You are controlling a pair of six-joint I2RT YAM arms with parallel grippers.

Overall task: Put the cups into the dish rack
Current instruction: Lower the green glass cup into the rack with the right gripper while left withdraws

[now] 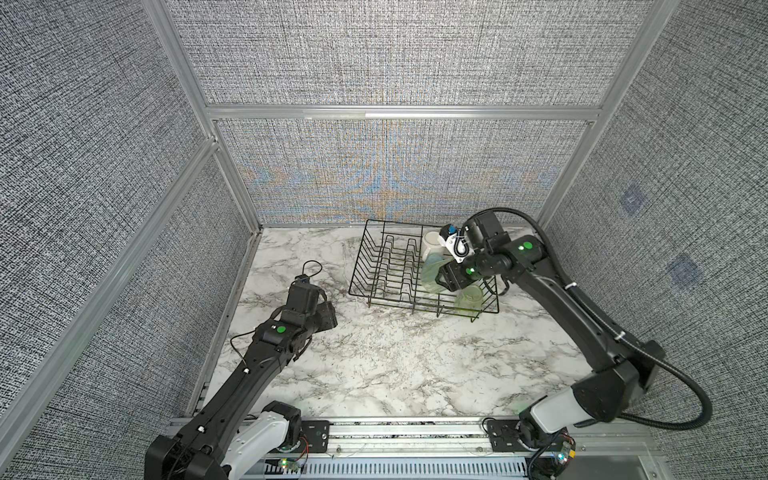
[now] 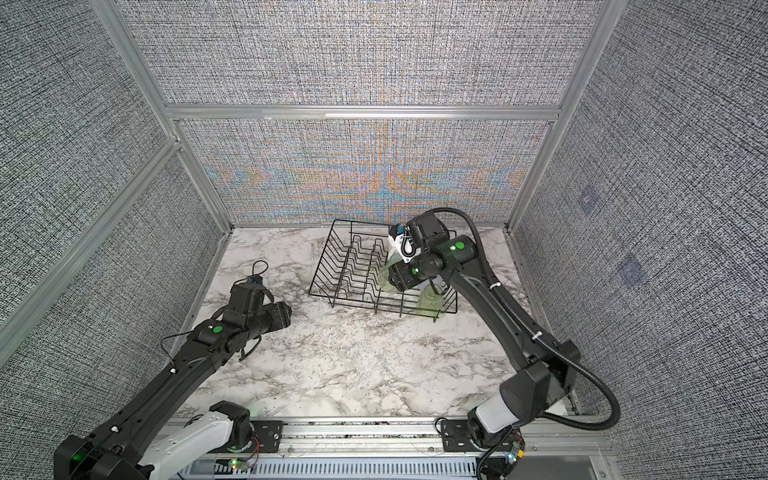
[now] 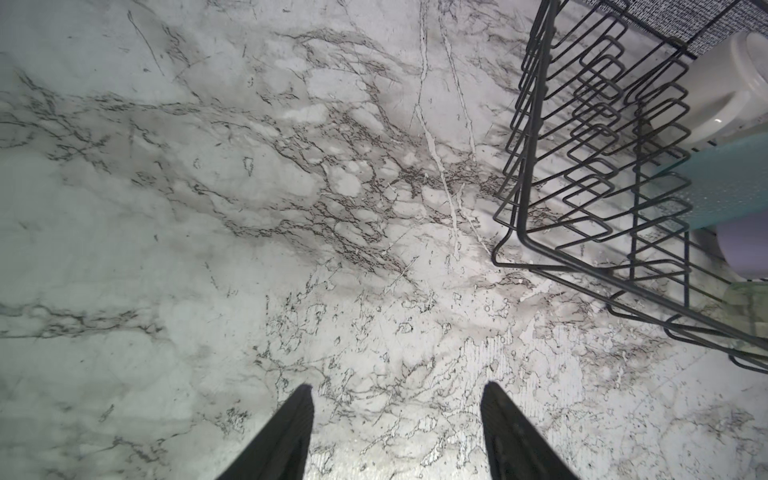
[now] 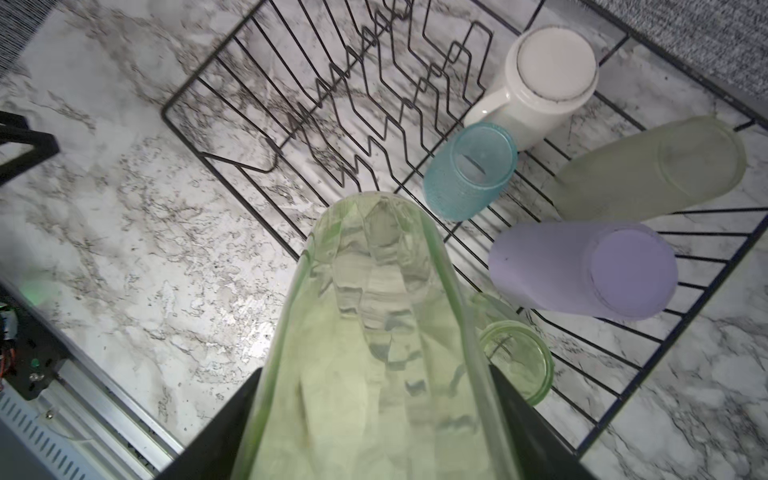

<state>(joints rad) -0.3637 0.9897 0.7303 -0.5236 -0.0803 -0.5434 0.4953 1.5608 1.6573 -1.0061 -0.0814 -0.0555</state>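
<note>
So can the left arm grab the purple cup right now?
Probably not: the purple cup sits at the dish rack's right end, and the right arm hovers there holding a green tumbler.

Counter (image 1: 374,365) is white marble-pattern with grey veining, flat; black wire dish rack (image 1: 392,266) sits directly on it in the far right quarter, near the back edge, nearer the right edge than the left, rotated slightly off square to the counter edges.
</note>
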